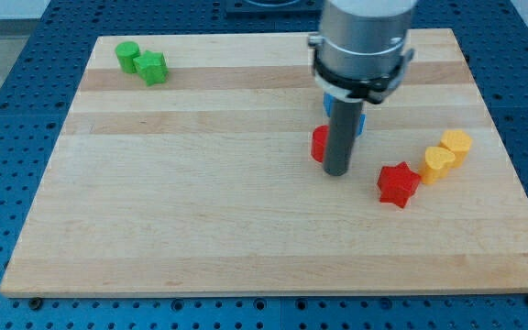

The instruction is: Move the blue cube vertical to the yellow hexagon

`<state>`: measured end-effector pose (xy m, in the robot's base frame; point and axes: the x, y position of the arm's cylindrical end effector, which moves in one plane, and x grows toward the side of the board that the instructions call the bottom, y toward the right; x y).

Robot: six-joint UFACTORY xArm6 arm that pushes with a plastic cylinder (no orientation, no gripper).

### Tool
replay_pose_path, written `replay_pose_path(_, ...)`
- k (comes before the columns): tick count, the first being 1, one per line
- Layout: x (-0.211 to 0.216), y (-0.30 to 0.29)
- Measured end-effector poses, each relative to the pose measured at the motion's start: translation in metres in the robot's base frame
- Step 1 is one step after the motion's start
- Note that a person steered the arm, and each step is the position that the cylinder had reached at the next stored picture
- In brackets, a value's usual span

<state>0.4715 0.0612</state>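
Tip (337, 171) sits below the mostly hidden blue cube (360, 124); a dark rod shows as the tool. Light, rigid, it should slide if pushed square on a flat face.

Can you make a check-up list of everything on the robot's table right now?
Surface: wooden board, flat, on a blue perforated table.
Job's things: blue cube mostly hidden behind the rod; yellow hexagon near the view's right, touching a yellow heart.
Clutter: red star; red block, shape unclear; green cylinder and green star at the view's top left.
End effector: my tip sits beside the red block, below the blue cube.
Cables: nothing seen.
Surroundings: grey floor at the top left, a red thing at the right edge, a dark fixture at the top.
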Motion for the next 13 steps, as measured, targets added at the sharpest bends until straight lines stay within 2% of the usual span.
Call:
replay_pose_path(1, 0.0, -0.026)
replay_pose_path(3, -0.012, -0.037)
replay_pose_path(5, -0.074, -0.03)
replay_pose_path(6, -0.076, -0.03)
replay_pose_path(10, -0.196, 0.065)
replay_pose_path(11, -0.197, 0.065)
replay_pose_path(12, -0.193, 0.03)
replay_pose_path(13, -0.16, 0.01)
